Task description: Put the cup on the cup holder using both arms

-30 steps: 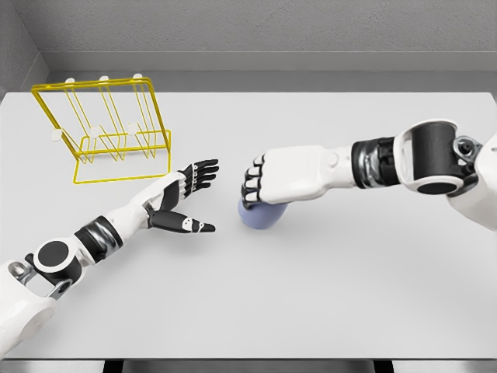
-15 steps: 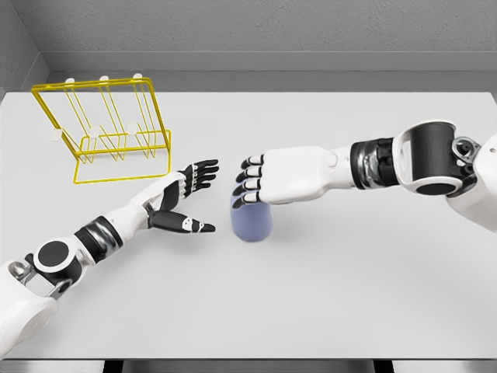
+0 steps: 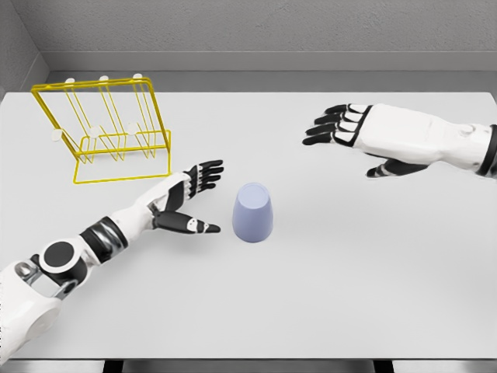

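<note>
- Lavender cup (image 3: 253, 213) stands inverted on the table (image 3: 349, 272), untouched
- Left hand (image 3: 185, 200) beside it, fingers spread, empty: should close round the cup wall
- Right hand (image 3: 353, 130) released, far right

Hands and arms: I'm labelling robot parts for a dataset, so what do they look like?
Both arms have glossy white shells. The left hand and right hand have white backs and black fingers with white segments. The left arm shows black ribbed bands and a round black joint cap.
</note>
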Controlling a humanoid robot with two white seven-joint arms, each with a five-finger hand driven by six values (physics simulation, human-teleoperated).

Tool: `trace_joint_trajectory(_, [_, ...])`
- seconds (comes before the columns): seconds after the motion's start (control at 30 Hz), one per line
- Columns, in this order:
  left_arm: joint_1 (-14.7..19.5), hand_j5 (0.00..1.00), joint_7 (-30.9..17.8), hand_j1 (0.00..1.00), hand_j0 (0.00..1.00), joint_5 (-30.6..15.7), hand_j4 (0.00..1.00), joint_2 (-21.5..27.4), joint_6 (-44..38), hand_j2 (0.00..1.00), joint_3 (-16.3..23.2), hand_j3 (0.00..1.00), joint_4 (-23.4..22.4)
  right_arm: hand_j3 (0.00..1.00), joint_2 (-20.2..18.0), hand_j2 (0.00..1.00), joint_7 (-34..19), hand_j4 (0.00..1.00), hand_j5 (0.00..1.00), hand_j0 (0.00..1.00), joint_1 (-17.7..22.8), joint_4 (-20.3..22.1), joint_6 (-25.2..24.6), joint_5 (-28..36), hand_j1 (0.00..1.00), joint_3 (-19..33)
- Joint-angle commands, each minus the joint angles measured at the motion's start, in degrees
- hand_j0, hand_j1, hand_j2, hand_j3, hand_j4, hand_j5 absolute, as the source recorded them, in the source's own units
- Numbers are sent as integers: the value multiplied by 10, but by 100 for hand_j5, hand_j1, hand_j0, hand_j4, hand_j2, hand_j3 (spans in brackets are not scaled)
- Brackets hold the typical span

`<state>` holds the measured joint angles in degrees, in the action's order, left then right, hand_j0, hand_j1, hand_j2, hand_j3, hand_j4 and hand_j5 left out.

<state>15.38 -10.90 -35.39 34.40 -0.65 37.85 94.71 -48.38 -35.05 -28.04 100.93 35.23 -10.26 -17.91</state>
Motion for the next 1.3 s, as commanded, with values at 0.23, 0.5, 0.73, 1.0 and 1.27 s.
trace_joint_trajectory(0.23, [4, 100, 0, 100, 100, 2, 100, -28, -2, 100, 11, 100, 6, 100, 50, 100, 0, 100, 100, 100, 73, -16, -2, 76, 100, 103])
trace_joint_trajectory(0.5, [11, 100, 0, 100, 100, 7, 100, -55, -4, 100, 26, 100, 6, 100, 76, 100, 0, 100, 100, 100, 102, -79, -2, 76, 100, 149])
trace_joint_trajectory(0.73, [16, 100, 0, 100, 100, 6, 100, -64, -23, 100, 27, 100, -5, 100, 94, 100, 0, 100, 100, 100, 113, -93, -2, 76, 100, 177])
trace_joint_trajectory(1.0, [12, 100, 1, 100, 100, 9, 100, -68, -30, 100, 26, 100, -10, 100, 95, 100, 0, 100, 100, 100, 113, -93, -2, 76, 100, 177])
trace_joint_trajectory(1.27, [12, 100, 0, 100, 100, 11, 100, -79, -47, 100, 27, 100, -10, 100, 95, 100, 0, 100, 100, 100, 115, -92, -2, 76, 100, 177])
